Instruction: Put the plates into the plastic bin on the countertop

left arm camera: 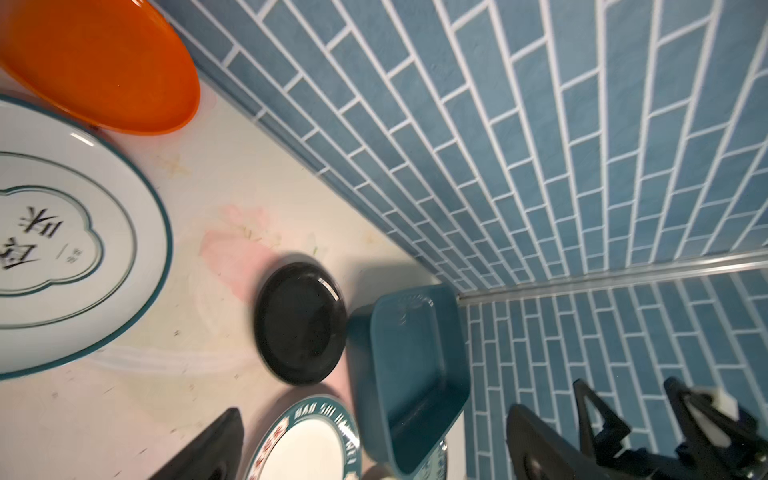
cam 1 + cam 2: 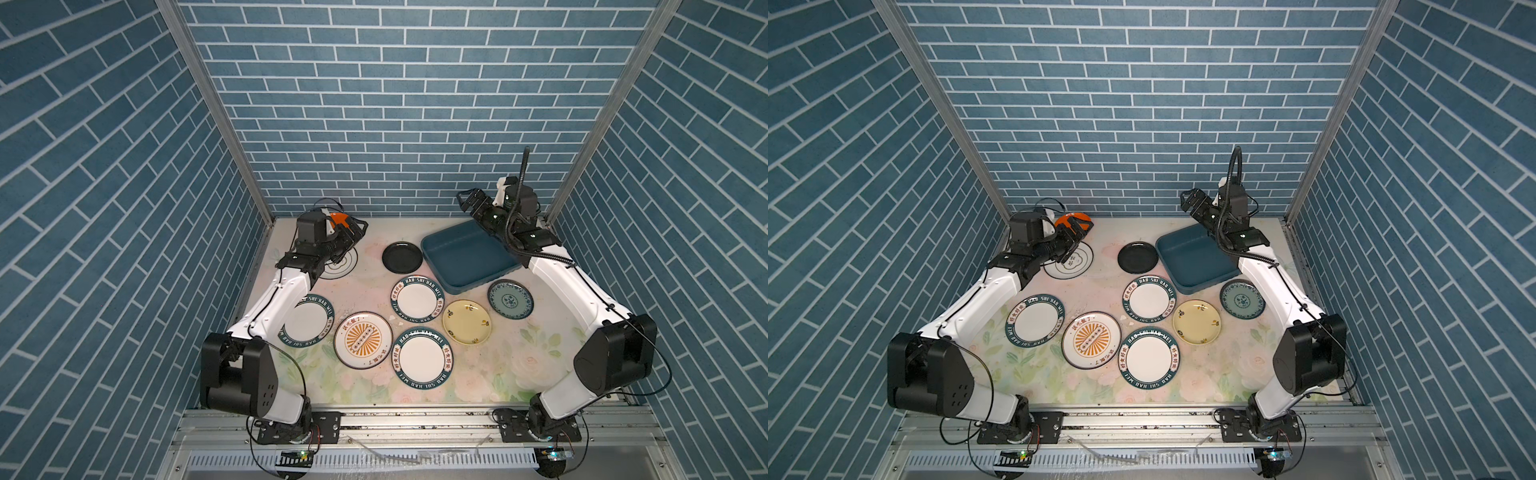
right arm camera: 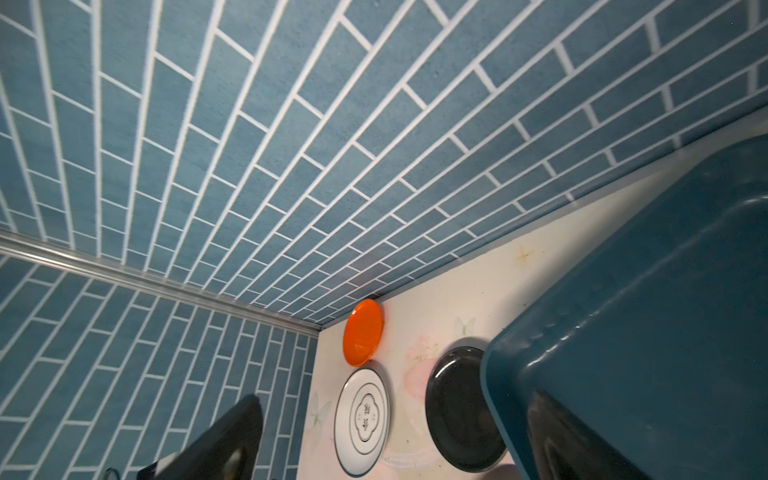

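Bin empty, both grippers wide, first pick not yet made

The plastic bin sits at the far right of the flowered countertop, and both top views show nothing in it. Every plate lies on the counter. The black plate is just beside the bin's left wall and the patterned teal plate just off its near corner. The pale yellow plate, three white plates with teal lettered rims and the orange sunburst plate lie nearer the front.

The left gripper hangs over the far left corner, jaws wide and holding nothing. Below it are the quatrefoil plate and the plain orange plate. Their rims meet, but I cannot tell whether one overlaps the other. The right gripper is raised above the bin's far edge, also spread wide and empty.

I judge the task to be at its opening step, reaching for a first plate, with the left gripper best placed for the quatrefoil plate. The plates lie flat, so the next move likely calls for a low approach at the rim, with one finger under the lip and one on top. After that come a lift and a carry to the bin, clear of the right arm over it
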Controlling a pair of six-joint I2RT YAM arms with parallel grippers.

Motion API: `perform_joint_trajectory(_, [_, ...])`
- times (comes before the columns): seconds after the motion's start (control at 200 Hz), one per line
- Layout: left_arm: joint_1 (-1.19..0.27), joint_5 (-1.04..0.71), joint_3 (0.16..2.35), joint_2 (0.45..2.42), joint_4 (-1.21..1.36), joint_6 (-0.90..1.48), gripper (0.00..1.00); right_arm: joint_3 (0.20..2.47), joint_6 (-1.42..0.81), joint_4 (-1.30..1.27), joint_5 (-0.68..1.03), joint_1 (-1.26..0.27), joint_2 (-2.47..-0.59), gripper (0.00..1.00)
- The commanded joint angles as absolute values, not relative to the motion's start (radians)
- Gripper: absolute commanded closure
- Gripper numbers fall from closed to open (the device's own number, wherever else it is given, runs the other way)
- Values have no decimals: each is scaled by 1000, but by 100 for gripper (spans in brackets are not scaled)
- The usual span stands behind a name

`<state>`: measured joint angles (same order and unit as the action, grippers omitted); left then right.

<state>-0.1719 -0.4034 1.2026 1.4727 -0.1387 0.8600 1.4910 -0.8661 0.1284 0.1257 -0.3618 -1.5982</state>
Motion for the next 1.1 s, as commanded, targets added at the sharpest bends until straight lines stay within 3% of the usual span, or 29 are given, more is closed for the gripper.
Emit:
perform_joint_trajectory(0.0, [-169,-434,1246,1457,-311,680,0,1477,-823,220,34,-379,-1609,1])
perform_joint_trajectory(0.38, [-170,-414,1021,1284,-396,754,0,1546,-649,391,83,-444,-1675,1])
perform_joint_trajectory(0.855, [-169,-243,808,909,-724,843,0,1360,-501,480,318,-472,-1456,1])
perform_joint_trajectory(1.095, [-161,-143,658,749,-711,1033,4,1323,-492,516,379,-472,-1390,1])
